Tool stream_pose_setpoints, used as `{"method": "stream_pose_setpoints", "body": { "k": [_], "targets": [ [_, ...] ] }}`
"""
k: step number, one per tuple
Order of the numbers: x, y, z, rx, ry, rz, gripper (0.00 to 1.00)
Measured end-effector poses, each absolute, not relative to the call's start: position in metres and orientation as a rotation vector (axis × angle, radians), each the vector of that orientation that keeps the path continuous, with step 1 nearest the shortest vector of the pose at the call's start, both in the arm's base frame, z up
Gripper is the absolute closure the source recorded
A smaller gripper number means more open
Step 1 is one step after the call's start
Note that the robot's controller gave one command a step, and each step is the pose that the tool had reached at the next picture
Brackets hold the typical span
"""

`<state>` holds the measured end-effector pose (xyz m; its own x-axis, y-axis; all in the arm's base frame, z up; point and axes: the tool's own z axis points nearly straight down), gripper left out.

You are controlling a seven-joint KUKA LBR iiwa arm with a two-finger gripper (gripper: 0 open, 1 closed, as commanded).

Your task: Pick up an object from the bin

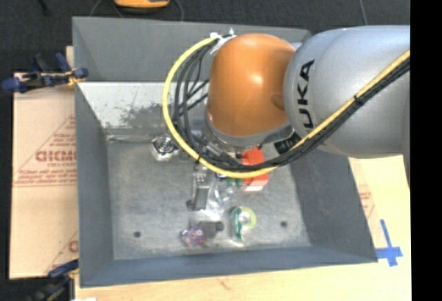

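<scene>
Arm's orange cover (248,82) hides bin (131,175) ctr; gripper (200,190) (partly seen) nr purple item (195,236).

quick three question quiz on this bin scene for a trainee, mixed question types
1. True or false: the purple thing lies near the lower edge of the bin floor in the camera view.
2. What lies by itself toward the floor's upper left? A) a small silvery thing B) a yellow ball C) a blue cup
3. Fill in: the arm reaches in from the view's ____.

Key: 1 true; 2 A; 3 right
</scene>
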<state>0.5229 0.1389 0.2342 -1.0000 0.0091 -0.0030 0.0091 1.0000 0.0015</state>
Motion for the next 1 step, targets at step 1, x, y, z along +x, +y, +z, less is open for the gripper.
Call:
{"method": "stream_pose_setpoints", "body": {
  "k": [1],
  "targets": [
    [0.4935,0.0832,0.1554,-0.143,3.144,-0.005,0.00]
  ]
}}
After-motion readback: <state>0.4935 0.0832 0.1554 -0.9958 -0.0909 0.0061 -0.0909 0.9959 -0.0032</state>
